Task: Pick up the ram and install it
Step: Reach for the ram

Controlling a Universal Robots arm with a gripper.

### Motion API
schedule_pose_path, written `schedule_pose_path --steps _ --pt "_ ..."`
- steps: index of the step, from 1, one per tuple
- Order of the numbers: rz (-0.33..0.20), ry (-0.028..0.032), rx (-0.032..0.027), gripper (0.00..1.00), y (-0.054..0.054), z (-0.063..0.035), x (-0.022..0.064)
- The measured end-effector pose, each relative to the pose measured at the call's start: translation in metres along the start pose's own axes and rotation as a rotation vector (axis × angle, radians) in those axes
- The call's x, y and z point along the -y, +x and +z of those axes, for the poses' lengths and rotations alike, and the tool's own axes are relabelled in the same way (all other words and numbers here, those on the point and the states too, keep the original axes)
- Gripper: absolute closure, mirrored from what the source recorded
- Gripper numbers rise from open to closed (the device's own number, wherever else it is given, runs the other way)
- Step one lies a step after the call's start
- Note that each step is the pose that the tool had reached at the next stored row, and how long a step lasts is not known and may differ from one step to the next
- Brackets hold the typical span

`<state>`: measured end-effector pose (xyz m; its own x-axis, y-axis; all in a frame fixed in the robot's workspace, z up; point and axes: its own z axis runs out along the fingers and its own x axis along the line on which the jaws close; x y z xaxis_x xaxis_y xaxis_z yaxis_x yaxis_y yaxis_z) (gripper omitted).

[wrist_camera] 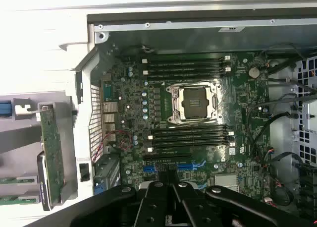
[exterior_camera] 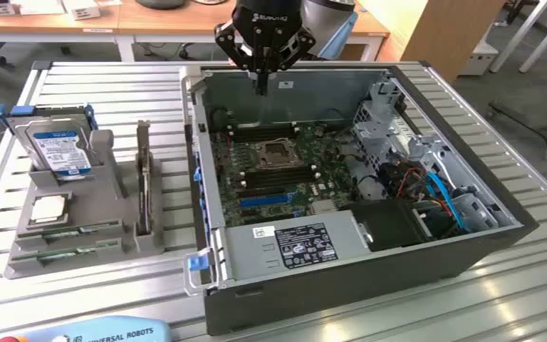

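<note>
Ram (exterior_camera: 76, 229) sits in holder (exterior_camera: 109, 160); closed end effector (exterior_camera: 262, 87) above case (exterior_camera: 350, 281).

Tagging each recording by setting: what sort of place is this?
Probably a robotics lab or workshop: an open computer case on a slatted metal table, a parts holder beside it, wooden desks behind.

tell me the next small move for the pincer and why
Probably swing the pincer toward the exterior view's left, over the gray holder: it hangs shut and empty above the open case, while the ram lies in that holder.
</note>
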<state>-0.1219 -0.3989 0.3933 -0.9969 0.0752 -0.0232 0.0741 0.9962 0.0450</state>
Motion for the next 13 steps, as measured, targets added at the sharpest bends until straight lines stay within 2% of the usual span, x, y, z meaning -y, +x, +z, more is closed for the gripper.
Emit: schedule_pose_path --steps 13 --pt "0.0 0.0 0.0 0.9 0.0 0.0 0.0"
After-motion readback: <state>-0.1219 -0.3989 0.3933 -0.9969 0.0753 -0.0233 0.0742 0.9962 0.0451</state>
